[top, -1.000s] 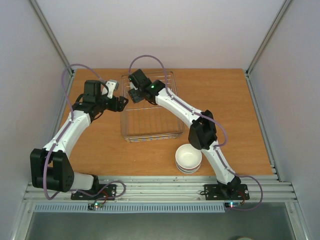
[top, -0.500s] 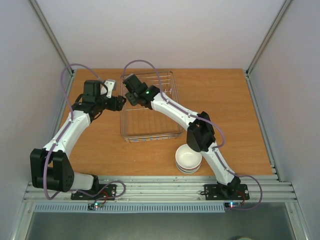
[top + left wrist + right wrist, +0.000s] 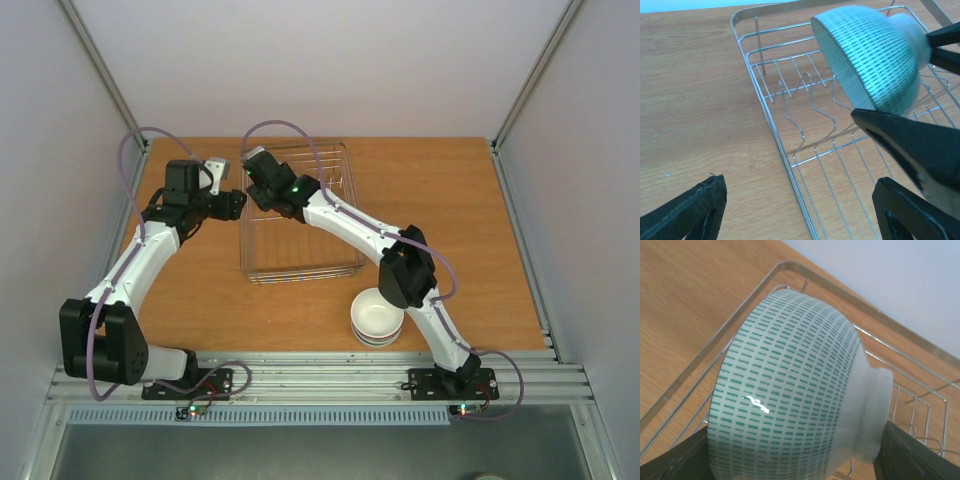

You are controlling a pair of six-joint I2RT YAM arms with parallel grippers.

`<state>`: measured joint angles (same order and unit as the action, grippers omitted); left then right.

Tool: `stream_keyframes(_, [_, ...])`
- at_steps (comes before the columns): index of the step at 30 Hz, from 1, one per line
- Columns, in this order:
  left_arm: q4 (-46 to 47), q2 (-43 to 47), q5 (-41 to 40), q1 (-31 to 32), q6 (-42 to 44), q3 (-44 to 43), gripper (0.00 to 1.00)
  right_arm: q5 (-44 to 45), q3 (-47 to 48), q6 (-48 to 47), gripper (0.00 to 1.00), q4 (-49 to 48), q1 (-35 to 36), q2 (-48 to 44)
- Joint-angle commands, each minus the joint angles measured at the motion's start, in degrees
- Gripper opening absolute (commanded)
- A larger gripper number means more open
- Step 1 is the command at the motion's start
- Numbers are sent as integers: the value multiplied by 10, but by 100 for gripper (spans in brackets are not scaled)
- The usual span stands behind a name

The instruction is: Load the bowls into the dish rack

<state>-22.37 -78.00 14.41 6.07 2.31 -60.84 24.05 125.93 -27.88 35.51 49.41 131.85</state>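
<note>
The patterned bowl (image 3: 790,390) is pale with rows of small green dashes and a plain raised foot. It lies tipped on its side, pinched between the fingers of the right gripper (image 3: 262,176), above the far left corner of the dish rack (image 3: 305,272). The left gripper (image 3: 228,188) hangs just beside the rack's left edge with its fingers spread wide and nothing in them. There is one rack and one held bowl. A stack of bowls (image 3: 377,316) sits near the table's (image 3: 470,220) front edge, white on top; its count is unclear. The table is orange-brown wood, enclosed by pale walls and metal posts.
</note>
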Motion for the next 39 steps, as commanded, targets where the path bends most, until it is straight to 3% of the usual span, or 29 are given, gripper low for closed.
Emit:
stream_keyframes(1, [35, 16, -41, -5, -10, 6, 80, 22, -20, -11, 1, -61, 8, -58])
stream_keyframes(9, [40, 17, -72, -7, -12, 6, 80, -8, -58, -19, 1, -77, 6, -100])
stream_keyframes(29, [37, 18, -79, -7, -11, 4, 81, -21, 67, -10, 1, -18, 4, 24])
stream_keyframes(39, [38, 15, -77, -8, -10, 4, 81, -20, 68, 3, 1, -5, -4, 54])
